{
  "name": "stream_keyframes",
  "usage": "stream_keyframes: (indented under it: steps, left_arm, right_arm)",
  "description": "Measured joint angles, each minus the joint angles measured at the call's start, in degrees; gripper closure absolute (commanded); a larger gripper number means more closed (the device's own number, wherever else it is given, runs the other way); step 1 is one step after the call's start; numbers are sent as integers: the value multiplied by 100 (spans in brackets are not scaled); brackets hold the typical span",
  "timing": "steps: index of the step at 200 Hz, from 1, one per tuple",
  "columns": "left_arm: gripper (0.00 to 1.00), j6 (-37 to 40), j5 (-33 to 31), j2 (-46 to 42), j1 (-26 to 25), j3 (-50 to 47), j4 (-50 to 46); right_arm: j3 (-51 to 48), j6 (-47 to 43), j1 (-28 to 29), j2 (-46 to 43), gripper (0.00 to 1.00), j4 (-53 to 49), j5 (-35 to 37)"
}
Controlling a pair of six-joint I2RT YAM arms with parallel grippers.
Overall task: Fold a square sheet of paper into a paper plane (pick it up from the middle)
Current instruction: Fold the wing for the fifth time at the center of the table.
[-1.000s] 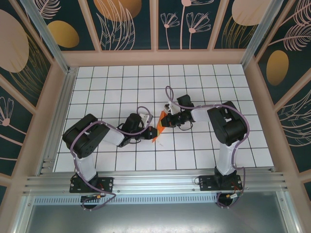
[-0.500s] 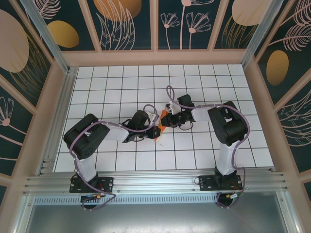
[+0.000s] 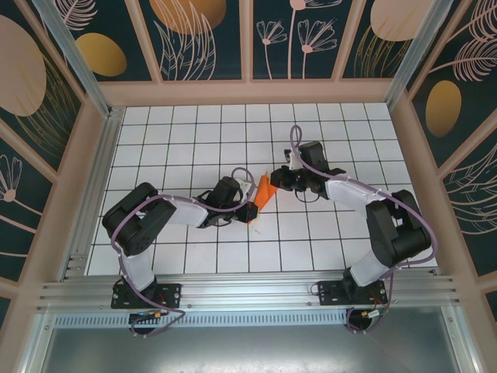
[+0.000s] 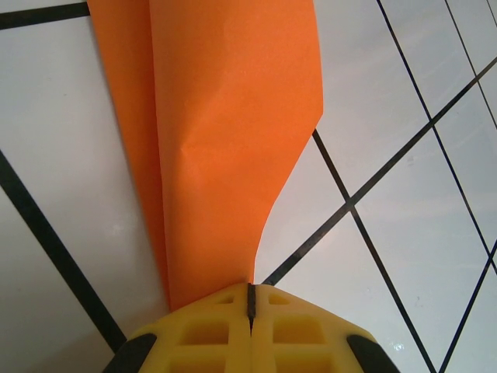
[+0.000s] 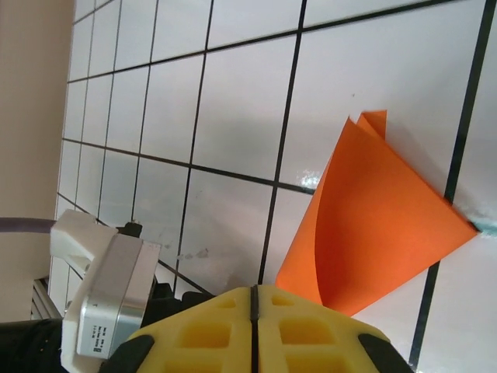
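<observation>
The left gripper [image 3: 250, 208], a two-finger claw with yellow moulded plastic pads [image 4: 210, 318], is clenching one tip of the thin, bright orange, creased sheet of paper [image 3: 265, 191]. In the left wrist view the pads are meeting with the sheet of paper pinched in their seam, and it is fanning away from them in overlapping layers over the white tabletop of black-lined square tiles [image 3: 194, 132]. The sheet of paper is sitting near the middle of that tabletop, between the two claws. The right gripper [image 3: 279, 179] is hovering above and to the side of the sheet with its own yellow pads pressed together; the curled orange layers are passing behind one pad, so I cannot tell whether any paper is being caught there.
</observation>
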Motion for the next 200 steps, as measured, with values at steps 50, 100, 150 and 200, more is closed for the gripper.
stream_keyframes:
  steps: [50, 100, 150, 200]
  left_arm:
    - [100, 0, -4, 4, 0, 2, -2]
    - [100, 0, -4, 4, 0, 2, -2]
    - [100, -15, 4, -7, 0, 2, 0]
    - [87, -398, 33, -142, 37, 0, -92]
  right_arm:
    - [7, 363, 479, 573, 95, 4, 90]
    - [68, 573, 599, 1104, 95, 7, 149]
    - [72, 590, 597, 1290, 96, 2, 291]
    - [81, 566, 577, 1335, 96, -24, 345]
